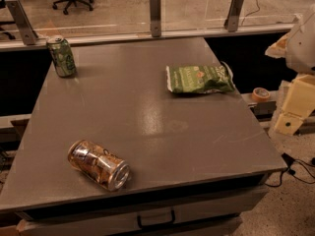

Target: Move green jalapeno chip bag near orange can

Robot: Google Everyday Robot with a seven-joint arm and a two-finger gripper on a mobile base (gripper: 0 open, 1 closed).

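Gripper (302,42), probably the pale shape at right edge, grip I cannot tell; green jalapeno chip bag (199,78) lies left of it, long axis crosswise, orange can (98,164) well apart, front-left.

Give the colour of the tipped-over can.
The can is orange-bronze with silver patches, camera view. The gripper hangs right of the table.

The table (147,132) carries three items. The upright can (61,56) stands at the back left corner. The chip bag (199,78) lies flat at the back right, close to the right edge. The tipped can (98,164) lies on its side at the front left, near the front edge, well apart from the bag. A tape roll (260,93) sits on a lower ledge just right of the bag. The gripper (294,107) is off the table, beyond its right edge.
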